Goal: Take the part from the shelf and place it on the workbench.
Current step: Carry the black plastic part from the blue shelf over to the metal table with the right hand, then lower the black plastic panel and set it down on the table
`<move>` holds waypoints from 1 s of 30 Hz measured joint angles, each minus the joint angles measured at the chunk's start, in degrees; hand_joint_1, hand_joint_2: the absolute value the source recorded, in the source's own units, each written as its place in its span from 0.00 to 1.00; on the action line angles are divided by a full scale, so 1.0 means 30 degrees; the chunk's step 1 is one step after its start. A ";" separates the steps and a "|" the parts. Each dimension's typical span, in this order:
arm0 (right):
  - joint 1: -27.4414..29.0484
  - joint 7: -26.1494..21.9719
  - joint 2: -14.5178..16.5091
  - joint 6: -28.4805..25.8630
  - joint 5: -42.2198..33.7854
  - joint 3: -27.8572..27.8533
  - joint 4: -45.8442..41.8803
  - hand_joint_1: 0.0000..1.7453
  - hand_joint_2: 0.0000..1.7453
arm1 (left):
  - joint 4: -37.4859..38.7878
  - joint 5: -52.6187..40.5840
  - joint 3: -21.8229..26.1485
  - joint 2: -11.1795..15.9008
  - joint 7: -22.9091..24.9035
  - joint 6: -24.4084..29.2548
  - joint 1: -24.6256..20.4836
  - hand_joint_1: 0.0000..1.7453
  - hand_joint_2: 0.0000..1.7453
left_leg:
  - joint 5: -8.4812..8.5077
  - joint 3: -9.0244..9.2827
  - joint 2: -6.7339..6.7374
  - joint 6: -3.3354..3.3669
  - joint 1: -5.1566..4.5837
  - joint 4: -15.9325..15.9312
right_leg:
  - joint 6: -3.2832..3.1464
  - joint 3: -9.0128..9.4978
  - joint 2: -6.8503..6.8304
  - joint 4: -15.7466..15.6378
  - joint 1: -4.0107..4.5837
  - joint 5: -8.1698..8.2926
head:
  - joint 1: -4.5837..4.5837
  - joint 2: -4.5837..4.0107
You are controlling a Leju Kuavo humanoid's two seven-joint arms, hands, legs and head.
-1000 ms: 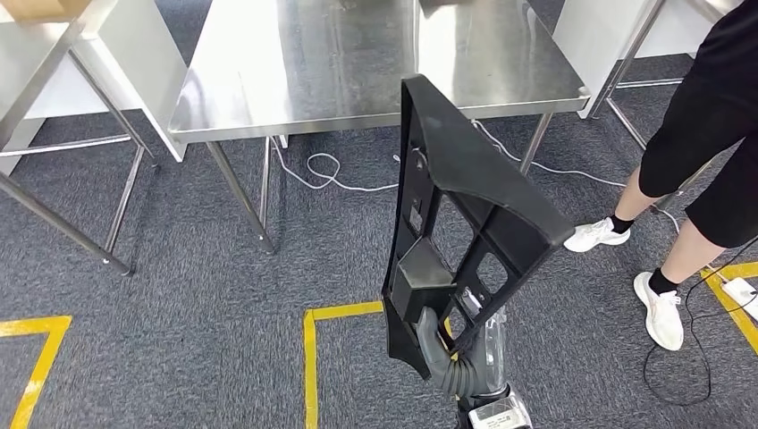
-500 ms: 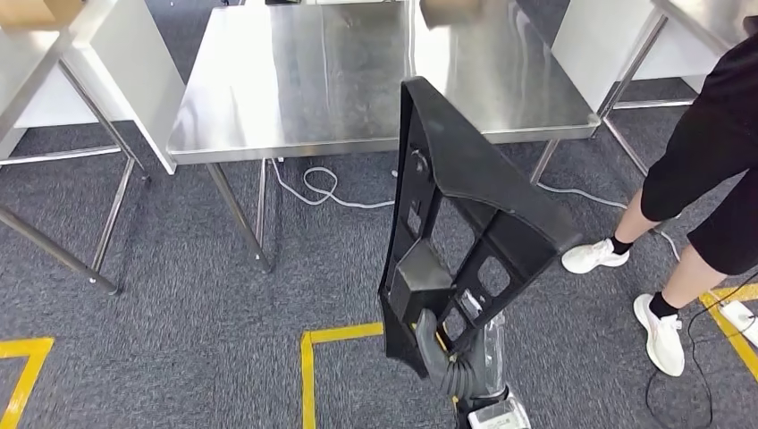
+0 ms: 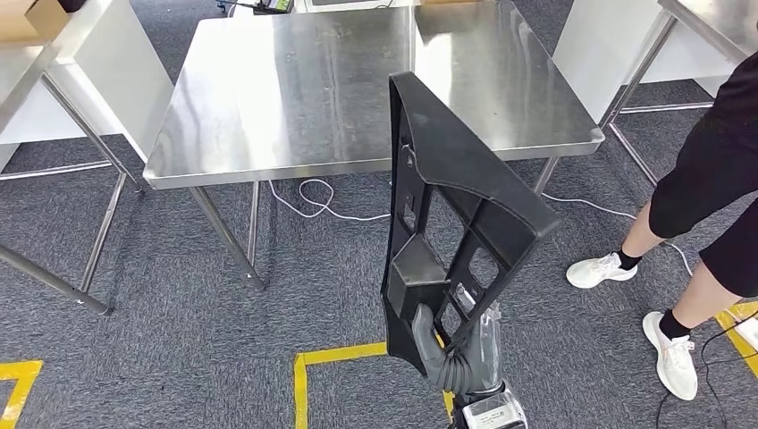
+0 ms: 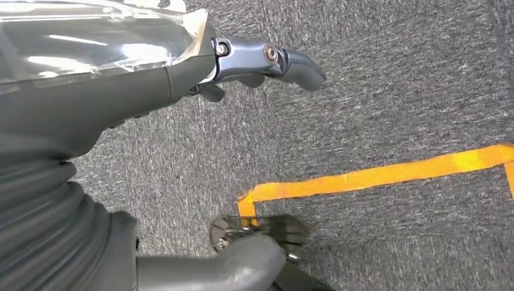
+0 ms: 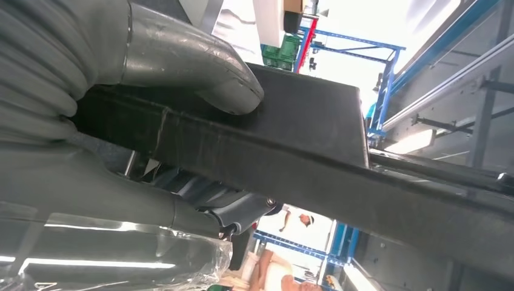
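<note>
The part [image 3: 456, 214] is a large black plastic frame with several openings, standing upright in the middle of the head view. My right hand [image 3: 442, 353] grips its lower end from below. In the right wrist view my thumb [image 5: 206, 73] presses on the part's black edge [image 5: 303, 151]. The workbench [image 3: 295, 98], a bare steel table, stands just ahead beyond the part. My left hand [image 4: 109, 103] hangs over the grey carpet, its fingers [image 4: 273, 59] spread with nothing in them.
A person [image 3: 715, 170] in black with white shoes stands at the right. A white cable [image 3: 313, 201] lies under the workbench. Yellow tape [image 3: 340, 357] marks the carpet near me. More steel tables stand left [image 3: 54, 63] and right [image 3: 706, 18].
The whole view has shifted: the workbench now sits lower and closer in the picture. My right hand still holds the part upright in the same way.
</note>
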 joint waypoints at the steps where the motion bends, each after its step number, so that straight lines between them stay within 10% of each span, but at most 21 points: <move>1: -0.0006 0.0055 0.0040 0.0064 0.0055 0.0005 0.0002 1.00 1.00 | 0.0000 0.0027 0.0009 -0.0005 0.0000 0.0002 0.0003 0.00 1.00 | -0.0419 -0.0764 0.0006 -0.0090 0.0059 0.0643 | 0.0027 0.0173 0.0036 0.0003 -0.0005 -0.0196 | -0.0004 0.0000; 3: -0.0023 0.0171 0.0126 0.0191 0.0158 0.0016 0.0004 1.00 1.00 | -0.0004 0.0071 0.0022 0.0004 0.0004 0.0005 0.0016 0.00 1.00 | -0.0404 -0.1587 0.0049 -0.0216 0.0181 0.0373 | 0.0137 0.0684 0.0121 0.0007 -0.0067 -0.0649 | -0.0015 0.0000; 8: -0.0307 0.0479 0.0423 0.0361 0.0461 0.0095 0.0064 1.00 1.00 | 0.0009 0.0104 0.0075 0.0020 0.0026 0.0051 0.0109 0.00 1.00 | 0.3724 -0.1252 0.0348 0.0055 0.0075 -0.3359 | 0.0759 0.1827 0.0147 -0.0248 -0.0055 -0.1650 | -0.0052 0.0000; 12: -0.0657 0.0705 0.0632 0.0550 0.0716 0.0197 0.0085 1.00 1.00 | -0.0002 0.0109 0.0098 0.0018 0.0056 0.0153 0.0110 0.00 1.00 | 0.3520 -0.0321 0.0194 0.0777 -0.0050 -0.4132 | 0.1306 0.1549 0.0140 0.0816 0.0162 -0.1306 | -0.0093 0.0000; 16: -0.0862 0.0905 0.0643 0.0541 0.1222 0.0222 0.0157 1.00 1.00 | -0.0005 0.0100 0.0195 0.0026 0.0067 0.0158 0.0108 0.00 1.00 | 0.2977 0.0805 0.0005 0.1129 -0.0081 -0.4630 | 0.0735 -0.1737 0.0124 0.5129 0.0224 -0.2699 | -0.0031 0.0000; 18: -0.0873 0.1011 0.0639 0.0498 0.1542 0.0229 0.0204 1.00 1.00 | -0.0005 0.0086 0.0226 0.0022 0.0075 0.0149 0.0114 0.00 1.00 | 0.2502 0.1414 -0.0124 0.1146 -0.0129 -0.4645 | 0.0840 -0.2611 0.0123 0.4944 0.0276 -0.3040 | -0.0024 0.0000; 22: -0.0900 0.1126 0.0637 0.0297 0.2045 0.0284 0.0339 1.00 1.00 | -0.0002 0.0055 0.0257 -0.0002 0.0067 0.0075 0.0121 0.00 1.00 | 0.1345 0.2551 -0.0252 0.0947 -0.0275 -0.4616 | 0.1433 -0.2406 0.0005 0.0907 0.0388 0.0139 | 0.0025 0.0000; 27: -0.0998 0.1188 0.0718 0.0110 0.2179 0.0399 0.0419 1.00 1.00 | -0.0002 0.0011 0.0284 0.0020 0.0009 -0.0007 0.0088 0.00 1.00 | 0.0510 0.3736 -0.0084 0.0400 -0.0203 -0.3894 | 0.0166 -0.1004 0.0170 -0.0111 0.0390 0.0658 | 0.0001 0.0000; 30: -0.0978 0.1200 0.0754 0.0066 0.2211 0.0492 0.0434 1.00 1.00 | 0.0002 -0.0025 0.0279 -0.0005 0.0000 -0.0035 0.0007 0.00 1.00 | -0.1050 0.2080 0.0009 0.0056 -0.0065 -0.1121 | -0.0268 -0.0180 0.0157 -0.0122 0.0357 0.0282 | -0.0095 0.0000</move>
